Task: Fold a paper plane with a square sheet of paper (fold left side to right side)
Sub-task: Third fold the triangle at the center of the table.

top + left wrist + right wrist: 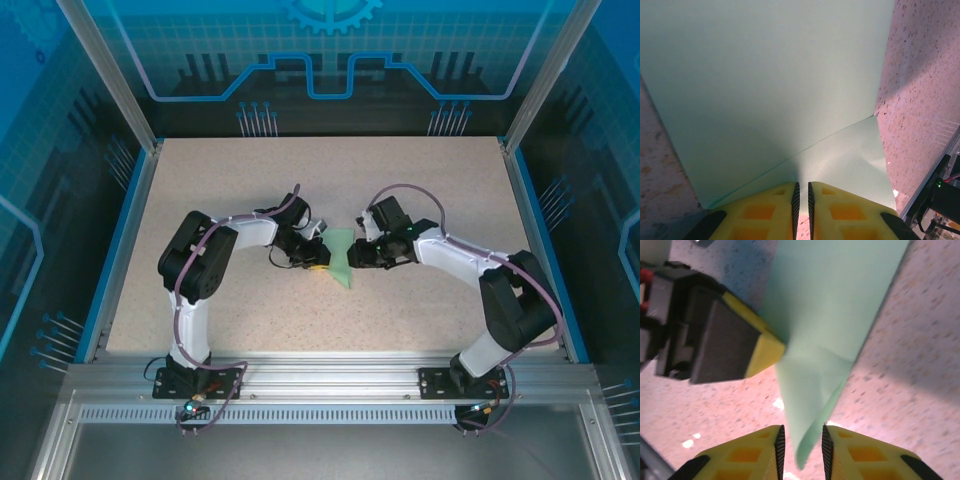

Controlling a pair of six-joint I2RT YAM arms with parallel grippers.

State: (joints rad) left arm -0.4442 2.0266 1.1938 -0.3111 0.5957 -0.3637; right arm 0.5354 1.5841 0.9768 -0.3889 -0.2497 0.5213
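Square sheet of paper [342, 258], part-folded at the table's [430, 320] middle, lies pinned under my left gripper's [802, 195] nearly closed tips, while my right gripper [801, 437] moves parted and empty above the lifted flap, which I judge may spring open uncreased and skew the fold.

White-and-black arms [245, 232] — yellow fingers [760, 215]

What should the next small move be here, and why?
Probably bring the right gripper down and in to the folded paper, beside the left gripper. Its jaws stand apart and empty, with the folded end below them, while the left gripper pinches another edge, so the paper should stay put.
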